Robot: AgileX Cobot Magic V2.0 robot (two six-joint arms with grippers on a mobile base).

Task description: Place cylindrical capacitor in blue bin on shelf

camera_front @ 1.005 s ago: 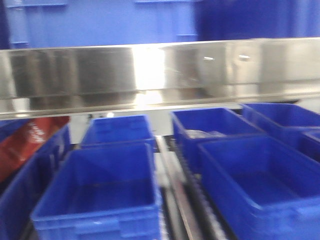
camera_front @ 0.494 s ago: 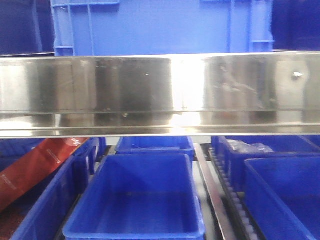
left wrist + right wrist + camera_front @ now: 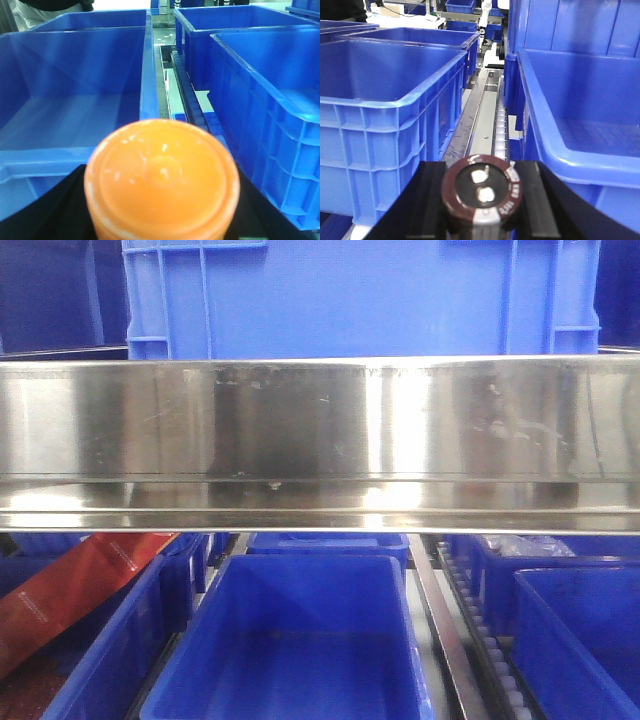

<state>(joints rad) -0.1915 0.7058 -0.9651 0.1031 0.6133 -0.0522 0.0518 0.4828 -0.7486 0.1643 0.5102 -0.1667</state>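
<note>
Pinching the brown capacitor [image 3: 480, 187] end-on, the right gripper [image 3: 481, 200] lines up with the roller track [image 3: 492, 115] between one blue bin [image 3: 385, 100] and the neighbouring bin [image 3: 580, 110]. Releasing here would likely drop it into that gap. The left gripper [image 3: 161, 200] looks clamped on an orange-topped cylinder [image 3: 161, 175]. Beyond, the front rail of the shelf [image 3: 320, 430] could snag a rising arm.

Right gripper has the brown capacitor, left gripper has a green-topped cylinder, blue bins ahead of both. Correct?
Not quite: the cylinder in the left gripper is orange-topped, not green, as the left wrist view shows. The right gripper does have the brown capacitor, and blue bins lie ahead of both.
</note>
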